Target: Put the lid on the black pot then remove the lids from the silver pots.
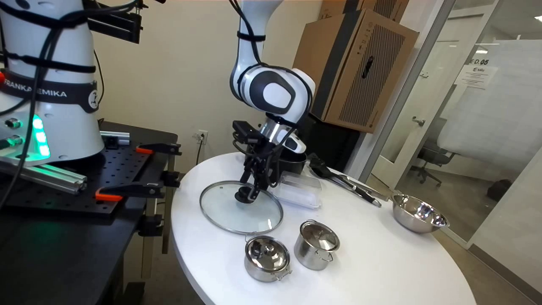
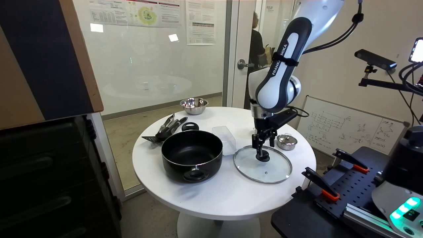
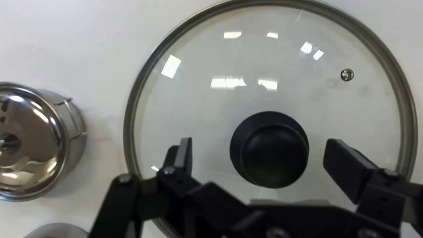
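Observation:
The large glass lid point(image 1: 224, 214) lies on the white table, its black knob point(image 3: 274, 152) upward. My gripper point(image 3: 258, 144) is open above it, one finger on each side of the knob, and the wrist view shows gaps on both sides. The black pot point(image 2: 193, 167) stands uncovered across the table; in an exterior view my arm partly hides the black pot point(image 1: 292, 163). Two silver pots, one squat point(image 1: 266, 273) and one taller point(image 1: 309, 256), sit beside the glass lid. Both silver pots wear their small steel lids.
Between glass lid and black pot rests a clear plastic container point(image 2: 226, 140). Black utensils point(image 2: 169, 128) lie beyond the black pot. A silver bowl point(image 1: 417, 216) stands near the far table edge. Cardboard boxes point(image 1: 351, 63) are stacked behind the table.

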`<act>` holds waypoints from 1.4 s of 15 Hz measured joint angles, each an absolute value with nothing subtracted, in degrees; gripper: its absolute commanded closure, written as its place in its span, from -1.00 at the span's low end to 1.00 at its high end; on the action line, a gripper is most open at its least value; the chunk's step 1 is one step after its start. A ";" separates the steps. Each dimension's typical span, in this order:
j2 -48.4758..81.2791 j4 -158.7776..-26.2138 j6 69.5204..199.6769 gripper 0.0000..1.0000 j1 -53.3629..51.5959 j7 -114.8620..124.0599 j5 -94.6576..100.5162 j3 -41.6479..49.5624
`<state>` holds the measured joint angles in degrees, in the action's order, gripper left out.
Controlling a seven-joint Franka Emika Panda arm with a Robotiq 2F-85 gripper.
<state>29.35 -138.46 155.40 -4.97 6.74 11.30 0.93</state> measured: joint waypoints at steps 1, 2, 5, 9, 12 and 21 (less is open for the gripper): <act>30.38 -137.78 156.01 -1.00 -5.54 7.31 11.28 1.26; 31.35 -137.13 156.46 -1.00 -6.13 7.94 11.28 1.56; 33.83 -135.31 157.05 -0.83 -7.74 9.31 11.18 2.42; 35.75 -133.42 157.09 0.01 -9.14 10.48 10.70 3.05; 36.01 -132.61 157.09 0.44 -9.28 10.78 10.37 3.20; 36.11 -131.95 156.97 -0.63 -9.39 10.82 10.18 3.49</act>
<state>36.11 -131.95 156.97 -9.39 10.82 10.18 3.49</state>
